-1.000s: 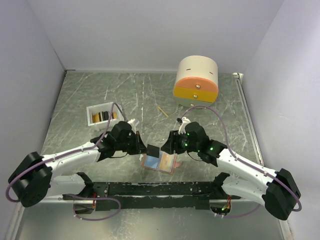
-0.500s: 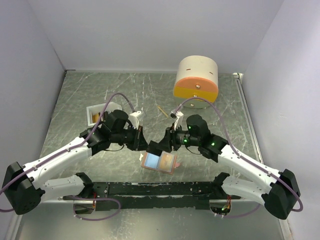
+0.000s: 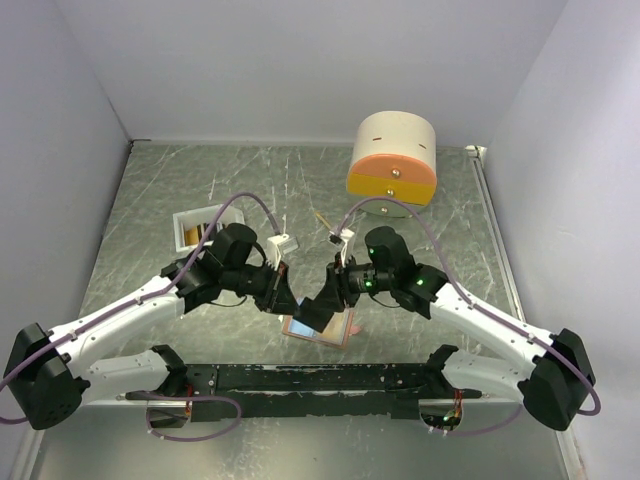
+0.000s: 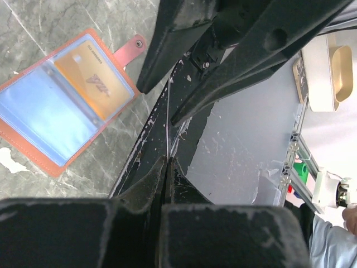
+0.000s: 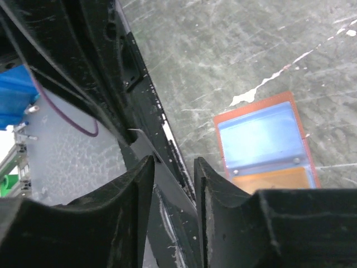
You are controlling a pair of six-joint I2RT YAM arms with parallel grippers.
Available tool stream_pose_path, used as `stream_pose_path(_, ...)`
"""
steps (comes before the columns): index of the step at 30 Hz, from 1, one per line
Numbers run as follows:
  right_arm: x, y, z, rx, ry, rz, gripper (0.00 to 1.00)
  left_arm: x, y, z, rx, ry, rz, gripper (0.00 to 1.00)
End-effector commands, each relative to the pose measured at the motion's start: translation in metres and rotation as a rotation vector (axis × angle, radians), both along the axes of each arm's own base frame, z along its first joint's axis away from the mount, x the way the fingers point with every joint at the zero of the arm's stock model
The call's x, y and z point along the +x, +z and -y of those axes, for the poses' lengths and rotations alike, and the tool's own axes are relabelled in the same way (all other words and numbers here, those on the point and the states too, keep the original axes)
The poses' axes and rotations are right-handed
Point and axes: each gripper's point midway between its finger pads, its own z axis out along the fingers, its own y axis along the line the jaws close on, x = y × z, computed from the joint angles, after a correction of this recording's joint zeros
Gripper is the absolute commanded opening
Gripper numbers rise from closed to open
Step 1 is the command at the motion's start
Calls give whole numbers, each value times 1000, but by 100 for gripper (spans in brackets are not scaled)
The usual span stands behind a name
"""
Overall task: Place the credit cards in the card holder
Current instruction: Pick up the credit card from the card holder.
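The card holder [image 3: 322,332] lies open on the table below both grippers, salmon-rimmed with a light blue pocket [image 4: 42,109]. A gold card [image 4: 95,78] sits in its other pocket. My left gripper [image 4: 167,159] is shut on a thin dark credit card [image 4: 167,128], seen edge-on above the table. My right gripper [image 5: 172,162] is open, and the same dark grey card [image 5: 167,148] slants across the gap between its jaws. In the top view the left gripper [image 3: 283,292] and right gripper [image 3: 322,300] meet tip to tip just above the holder.
A white tray [image 3: 190,222] holding more cards stands at the left. A wooden stick [image 3: 323,222] lies behind the grippers. The round cream, orange and yellow drawer box [image 3: 392,160] stands at the back right. The arms' black base rail [image 3: 320,378] runs along the near edge.
Both grippers have risen over the card holder with the dark card between them. The right jaws have narrowed a little around it.
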Motion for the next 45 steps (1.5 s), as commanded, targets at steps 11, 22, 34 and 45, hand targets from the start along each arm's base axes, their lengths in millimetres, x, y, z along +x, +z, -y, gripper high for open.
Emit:
stream_pose_path(11,-23,33,-9,200,88,-10,0,11,28,-2,-94,132,45,38)
stream_pose_path(22,2,74,-11,515,-189,-108,0,39,76,-34,-396,599,-22,57)
stream_pose_path(34,17,85,9,788,-383,-249,0,42,73,-14,-428,542,-62,55)
stream_pose_path(45,20,66,9,750,-420,-286,0,40,69,-5,-481,505,-96,7)
